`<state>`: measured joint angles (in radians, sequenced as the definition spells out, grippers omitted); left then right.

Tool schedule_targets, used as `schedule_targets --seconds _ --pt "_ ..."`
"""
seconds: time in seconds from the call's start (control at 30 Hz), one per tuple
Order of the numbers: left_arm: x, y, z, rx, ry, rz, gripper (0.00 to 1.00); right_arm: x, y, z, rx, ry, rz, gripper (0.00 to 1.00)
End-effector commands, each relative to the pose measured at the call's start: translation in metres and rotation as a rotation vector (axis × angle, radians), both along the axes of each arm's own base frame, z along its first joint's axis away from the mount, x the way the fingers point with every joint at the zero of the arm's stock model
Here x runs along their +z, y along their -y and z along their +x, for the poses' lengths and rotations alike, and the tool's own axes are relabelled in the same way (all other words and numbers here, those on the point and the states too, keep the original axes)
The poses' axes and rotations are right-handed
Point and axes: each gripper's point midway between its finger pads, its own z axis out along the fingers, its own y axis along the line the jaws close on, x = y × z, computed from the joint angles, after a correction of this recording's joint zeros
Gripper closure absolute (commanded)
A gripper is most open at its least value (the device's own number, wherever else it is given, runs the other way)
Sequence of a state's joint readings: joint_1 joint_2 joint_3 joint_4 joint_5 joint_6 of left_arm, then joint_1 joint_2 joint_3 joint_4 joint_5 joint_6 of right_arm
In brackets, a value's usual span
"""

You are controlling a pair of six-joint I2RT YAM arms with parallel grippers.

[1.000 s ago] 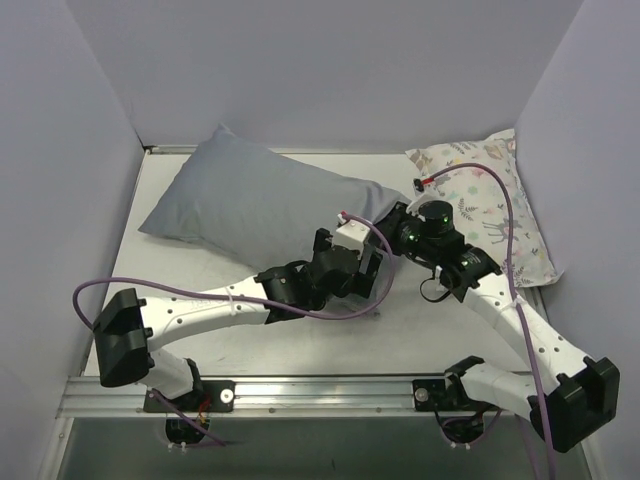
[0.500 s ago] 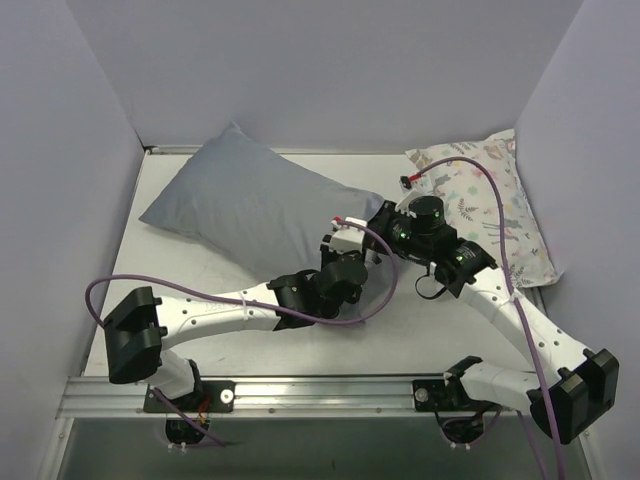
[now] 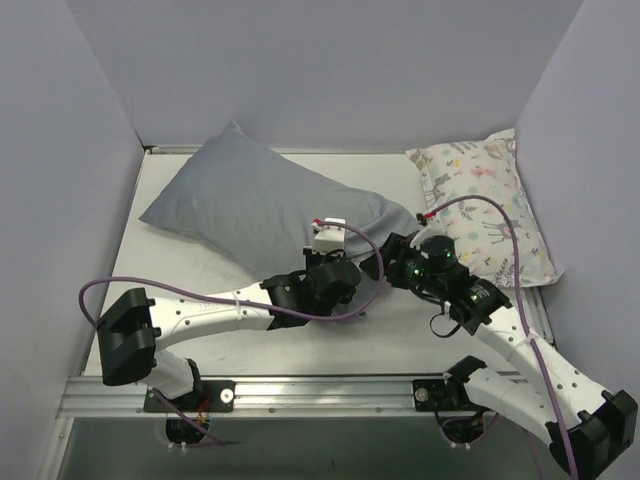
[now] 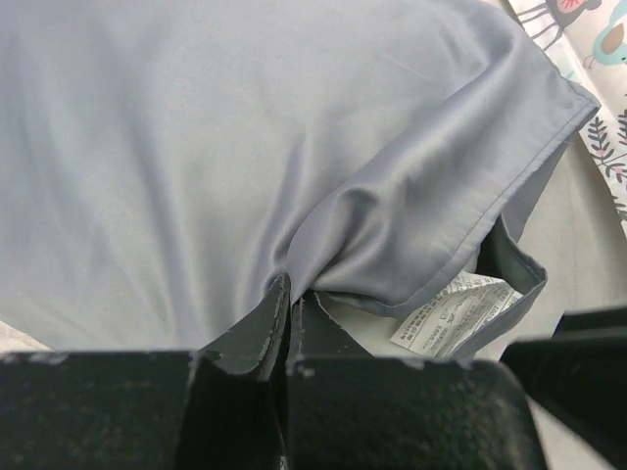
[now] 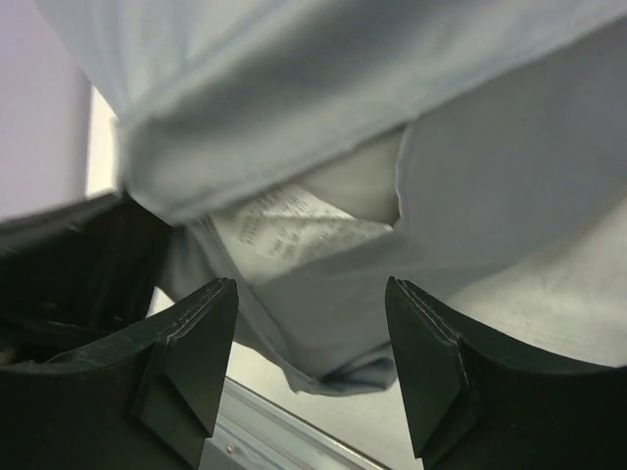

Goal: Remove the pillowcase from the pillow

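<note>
Plainly, one pillowcase (image 3: 250, 205) lies on the table (image 3: 200, 275), grey and empty. It runs aslant from the back left corner toward the middle. The cover is off the pillow. At the near right end the hem hangs slack and open, and a single white printed label (image 4: 451, 308) shows in the mouth.

Two grippers are at that open end. The left gripper (image 4: 291, 289) is clenched on a fold of the grey pillowcase, its two dark fingers pressed together with the cloth gathered into a crease between them. The right gripper (image 5: 309, 294) is released, its two fingers (image 5: 196, 362) spread wide. The hem and the label lie past them, and nothing is caught between them.

The pillow (image 3: 485, 200), white with pastel prints, rests against the right wall. It is near the grey pillowcase's open end, but I cannot tell whether they touch. Two purple cables (image 3: 100, 290) are in view, one looping along each arm.
</note>
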<state>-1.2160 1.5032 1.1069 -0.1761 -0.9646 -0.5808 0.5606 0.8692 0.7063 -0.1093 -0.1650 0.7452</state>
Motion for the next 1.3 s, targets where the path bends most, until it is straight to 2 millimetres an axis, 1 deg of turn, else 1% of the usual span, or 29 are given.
schedule_targets --seconds 0.0,0.03,0.13,0.17,0.23,0.27,0.3,0.33,0.37,0.4,0.43,0.47,0.5,0.6,0.67,0.7,0.77,0.8,0.87,0.9,0.93,1.0,1.03,1.07,1.1,1.13,1.17,1.23,1.27 --pt "0.018 -0.005 0.006 0.024 0.000 -0.056 1.00 -0.025 0.003 -0.005 -0.029 -0.037 -0.060 0.38" --pt "0.016 -0.002 0.007 0.017 -0.013 -0.065 1.00 -0.034 0.002 -0.007 -0.027 -0.049 -0.074 0.38" --pt "0.007 -0.005 0.009 0.020 -0.036 -0.050 1.00 -0.054 0.005 -0.010 -0.038 -0.084 -0.118 0.38" --pt "0.005 -0.005 0.009 0.018 -0.041 -0.052 1.00 -0.062 0.007 -0.008 -0.048 -0.094 -0.141 0.38" --pt "-0.001 -0.008 0.010 0.021 -0.057 -0.057 1.00 -0.078 0.011 -0.011 -0.047 -0.123 -0.174 0.43" --pt "-0.005 -0.007 0.010 0.012 -0.070 -0.059 1.00 -0.085 0.012 -0.013 -0.048 -0.139 -0.183 0.48" --pt "-0.006 -0.009 0.011 0.012 -0.077 -0.063 1.00 -0.091 0.014 -0.016 -0.051 -0.148 -0.183 0.64" --pt "-0.008 -0.010 0.012 0.014 -0.081 -0.063 1.00 -0.097 0.017 -0.019 -0.057 -0.156 -0.183 0.72" --pt "-0.012 -0.011 0.010 0.007 -0.092 -0.062 1.00 -0.111 0.022 -0.027 -0.066 -0.182 -0.190 0.77" --pt "-0.014 -0.015 0.013 0.014 -0.098 -0.061 1.00 -0.114 0.026 -0.029 -0.080 -0.178 -0.187 0.85" --pt "-0.017 -0.017 0.014 0.017 -0.105 -0.062 1.00 -0.119 0.029 -0.033 -0.088 -0.187 -0.187 0.88" --pt "-0.022 -0.018 0.014 0.011 -0.121 -0.061 1.00 -0.130 0.035 -0.040 -0.097 -0.203 -0.188 0.90" --pt "-0.024 -0.020 0.015 0.013 -0.126 -0.062 1.00 -0.134 0.038 -0.043 -0.103 -0.210 -0.186 0.91" --pt "-0.026 -0.026 0.018 0.017 -0.139 -0.066 1.00 -0.153 0.048 -0.057 -0.127 -0.248 -0.186 0.92" --pt "-0.025 -0.031 0.021 0.025 -0.141 -0.073 1.00 -0.162 0.052 -0.061 -0.141 -0.269 -0.189 0.93" --pt "-0.026 -0.032 0.021 0.023 -0.143 -0.071 1.00 -0.171 0.055 -0.065 -0.149 -0.291 -0.199 0.93" --pt "-0.024 -0.033 0.021 0.020 -0.144 -0.076 1.00 -0.176 0.055 -0.063 -0.156 -0.294 -0.198 0.93" --pt "-0.023 -0.035 0.020 0.017 -0.143 -0.075 1.00 -0.183 0.056 -0.064 -0.158 -0.313 -0.214 0.93" --pt "-0.025 -0.034 0.019 0.007 -0.153 -0.073 1.00 -0.187 0.053 -0.058 -0.147 -0.319 -0.224 0.92" --pt "-0.028 -0.035 0.019 0.004 -0.158 -0.072 1.00 -0.188 0.051 -0.056 -0.135 -0.324 -0.224 0.92" --pt "-0.031 -0.034 0.017 -0.005 -0.168 -0.069 1.00 -0.180 0.044 -0.050 -0.109 -0.302 -0.216 0.92" --pt "-0.036 -0.033 0.016 -0.012 -0.177 -0.062 1.00 -0.173 0.038 -0.047 -0.087 -0.284 -0.207 0.85" --pt "-0.038 -0.034 0.015 -0.014 -0.180 -0.057 1.00 -0.168 0.037 -0.046 -0.079 -0.274 -0.208 0.82" --pt "-0.040 -0.034 0.015 -0.018 -0.186 -0.052 1.00 -0.159 0.036 -0.043 -0.070 -0.247 -0.202 0.77" --pt "-0.041 -0.034 0.015 -0.019 -0.186 -0.052 1.00 -0.155 0.038 -0.042 -0.077 -0.231 -0.211 0.75" --pt "-0.041 -0.033 0.015 -0.021 -0.185 -0.060 1.00 -0.154 0.043 -0.048 -0.074 -0.242 -0.231 0.72" --pt "-0.041 -0.033 0.014 -0.029 -0.188 -0.060 1.00 -0.138 0.041 -0.044 -0.072 -0.194 -0.206 0.68" --pt "-0.041 -0.032 0.014 -0.034 -0.188 -0.064 1.00 -0.126 0.044 -0.050 -0.064 -0.175 -0.205 0.64" --pt "-0.041 -0.031 0.014 -0.037 -0.188 -0.066 1.00 -0.104 0.041 -0.047 -0.062 -0.113 -0.162 0.62"
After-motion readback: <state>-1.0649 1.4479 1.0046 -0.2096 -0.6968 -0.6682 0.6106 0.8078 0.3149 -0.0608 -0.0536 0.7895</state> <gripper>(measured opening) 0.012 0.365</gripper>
